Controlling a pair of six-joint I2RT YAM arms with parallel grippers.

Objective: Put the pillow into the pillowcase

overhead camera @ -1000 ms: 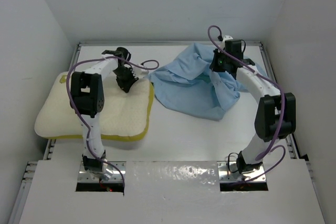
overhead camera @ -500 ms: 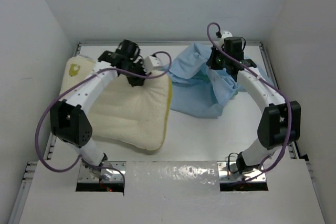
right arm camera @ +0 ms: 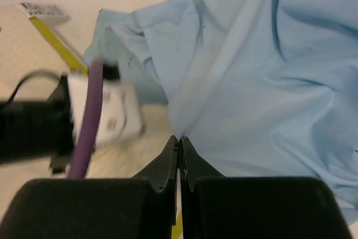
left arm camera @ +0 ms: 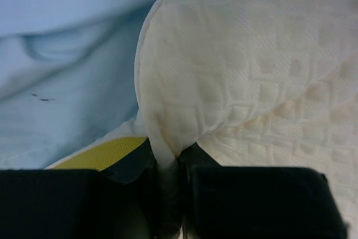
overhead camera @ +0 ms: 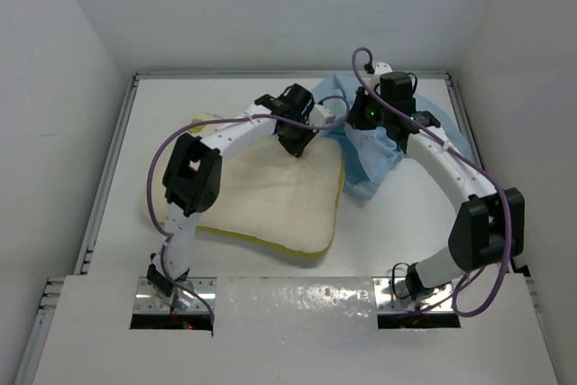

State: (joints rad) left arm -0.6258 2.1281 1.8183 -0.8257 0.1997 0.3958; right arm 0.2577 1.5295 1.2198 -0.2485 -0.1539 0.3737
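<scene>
Pillow [overhead camera: 270, 196] now against pillowcase [overhead camera: 368, 169]

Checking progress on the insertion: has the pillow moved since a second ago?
Yes. The pillow, pinched by the left gripper, has slid right, away from the left edge of the table toward the pillowcase.

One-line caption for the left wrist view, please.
Left gripper pinching an edge of the cream pillow, light blue pillowcase just beyond.
</scene>
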